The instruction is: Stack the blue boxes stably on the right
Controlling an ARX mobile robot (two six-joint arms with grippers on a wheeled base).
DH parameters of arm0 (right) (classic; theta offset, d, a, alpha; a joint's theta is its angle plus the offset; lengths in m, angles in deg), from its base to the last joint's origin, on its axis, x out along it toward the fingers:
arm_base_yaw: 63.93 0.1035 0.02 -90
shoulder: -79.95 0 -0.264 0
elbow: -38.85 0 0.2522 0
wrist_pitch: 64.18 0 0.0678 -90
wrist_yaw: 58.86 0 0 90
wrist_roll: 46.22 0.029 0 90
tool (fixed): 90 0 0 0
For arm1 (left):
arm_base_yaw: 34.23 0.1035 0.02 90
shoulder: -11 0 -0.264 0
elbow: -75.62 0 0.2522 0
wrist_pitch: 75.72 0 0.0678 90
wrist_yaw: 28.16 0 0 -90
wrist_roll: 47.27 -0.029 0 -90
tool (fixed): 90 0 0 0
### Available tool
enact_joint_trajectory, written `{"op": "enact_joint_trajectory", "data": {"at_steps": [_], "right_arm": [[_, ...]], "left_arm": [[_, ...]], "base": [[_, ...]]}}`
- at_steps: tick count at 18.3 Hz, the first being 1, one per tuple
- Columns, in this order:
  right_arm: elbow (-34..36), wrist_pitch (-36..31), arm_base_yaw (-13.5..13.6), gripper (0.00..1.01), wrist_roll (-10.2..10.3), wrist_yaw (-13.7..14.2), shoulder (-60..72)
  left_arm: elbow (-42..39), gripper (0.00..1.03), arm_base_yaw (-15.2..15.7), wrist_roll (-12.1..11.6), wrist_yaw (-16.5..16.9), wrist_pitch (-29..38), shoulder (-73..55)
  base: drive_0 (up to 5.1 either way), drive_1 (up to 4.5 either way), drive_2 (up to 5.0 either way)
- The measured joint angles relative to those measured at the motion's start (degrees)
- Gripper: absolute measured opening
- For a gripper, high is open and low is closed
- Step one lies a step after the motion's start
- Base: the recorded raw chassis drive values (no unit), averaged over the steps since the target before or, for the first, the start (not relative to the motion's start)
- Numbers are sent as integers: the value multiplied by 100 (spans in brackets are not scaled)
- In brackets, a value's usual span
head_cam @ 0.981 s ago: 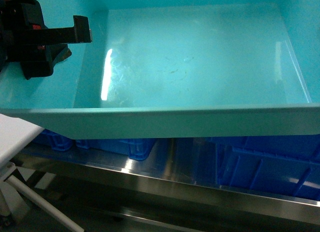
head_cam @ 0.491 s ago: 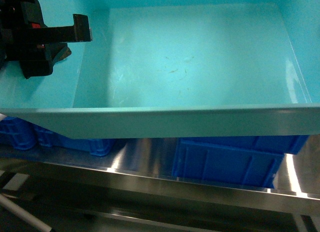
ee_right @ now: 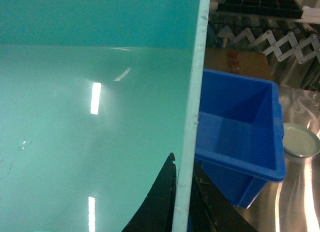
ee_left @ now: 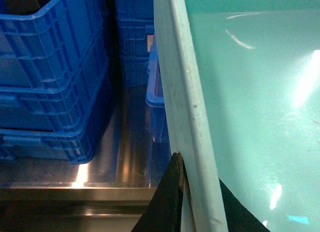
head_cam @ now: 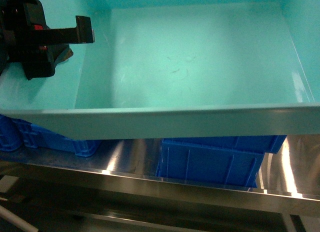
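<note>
Dark-blue crate (head_cam: 210, 159) under the tub (head_cam: 165, 122) seemingly further left than before.

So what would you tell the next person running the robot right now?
Left gripper: shut on the tub's left rim.
Right gripper: shut on its right rim.
The tub is held up in the air, empty, above the steel shelf.
The crate sits on the shelf, below the tub's right half; more blue crates stand to the left.
Done: tub lifted.
Left: line it up over the crate, lower it, let go.

The tub's blue-green fills much of all three views. White glare streaks the turquoise tub (ee_right: 95, 132) floor beside both sets of jaws; the steel table (head_cam: 200, 189) gleams below. Mild softness throughout.
</note>
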Motion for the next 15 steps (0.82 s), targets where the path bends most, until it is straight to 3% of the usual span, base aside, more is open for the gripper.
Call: {"op": "enact_joint_trajectory", "data": {"at_steps": [15], "right_arm": [[0, 15, 0, 7, 2, 0, 11]], "left_arm": [[0, 5, 13, 0, 11, -2, 0]], "base": [[-4, 361, -370]]}}
